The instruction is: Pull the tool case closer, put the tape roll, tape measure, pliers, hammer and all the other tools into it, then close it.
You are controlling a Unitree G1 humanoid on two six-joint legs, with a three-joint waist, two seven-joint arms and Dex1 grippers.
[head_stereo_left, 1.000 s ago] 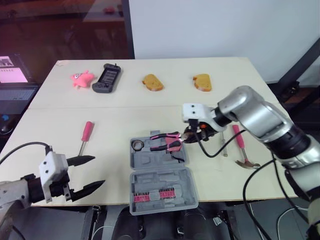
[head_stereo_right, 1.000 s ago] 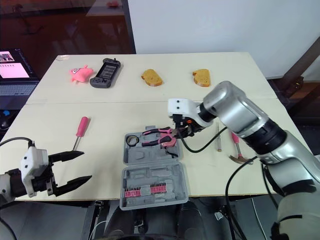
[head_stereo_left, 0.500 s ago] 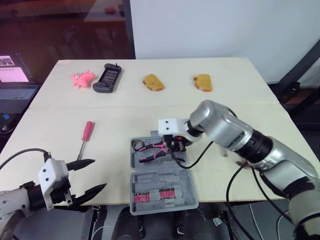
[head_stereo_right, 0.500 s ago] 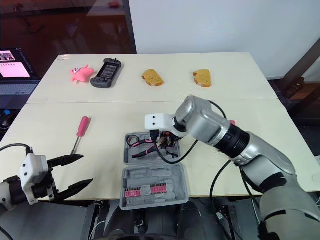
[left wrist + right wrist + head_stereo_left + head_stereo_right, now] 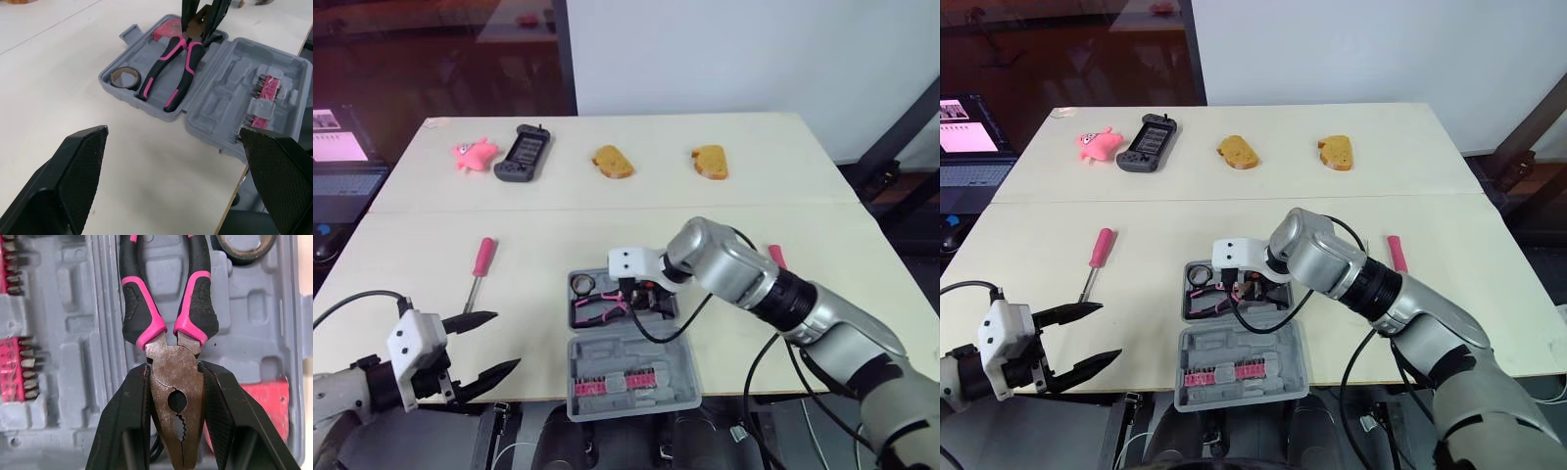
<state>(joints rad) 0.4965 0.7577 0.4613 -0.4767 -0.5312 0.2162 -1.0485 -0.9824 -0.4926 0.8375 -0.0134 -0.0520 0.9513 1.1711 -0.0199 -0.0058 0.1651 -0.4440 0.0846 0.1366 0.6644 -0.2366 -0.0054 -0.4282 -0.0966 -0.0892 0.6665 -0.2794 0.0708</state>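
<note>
Gripping the pliers (image 5: pixel 182 78) by their metal head, the right gripper (image 5: pixel 173 377) has its two black fingers closed narrowly on either side of the steel. We see it low over the open tool case (image 5: pixel 636 348). The pink and black handles reach into the far half of the case, pointing toward the robot's left. We cannot tell whether they rest on the tray floor or hang just above it.

The tape roll (image 5: pixel 117 83) lies in that same half, in the corner just beside the handle ends. A red piece (image 5: pixel 264 406) sits in the tray next to the pliers' head. The near half of the case holds a row of red bits (image 5: pixel 625 380) and lies flat at the front edge of the table (image 5: pixel 754 186).

The left gripper (image 5: pixel 507 340) hovers over the front left of the table, its jaws spread wide and holding nothing.

The screwdriver (image 5: pixel 482 259) with a pink handle lies on the table to the left of the case, well apart from it. The hammer (image 5: pixel 774 256) shows its pink handle on the right, behind the right arm, its head hidden.
</note>
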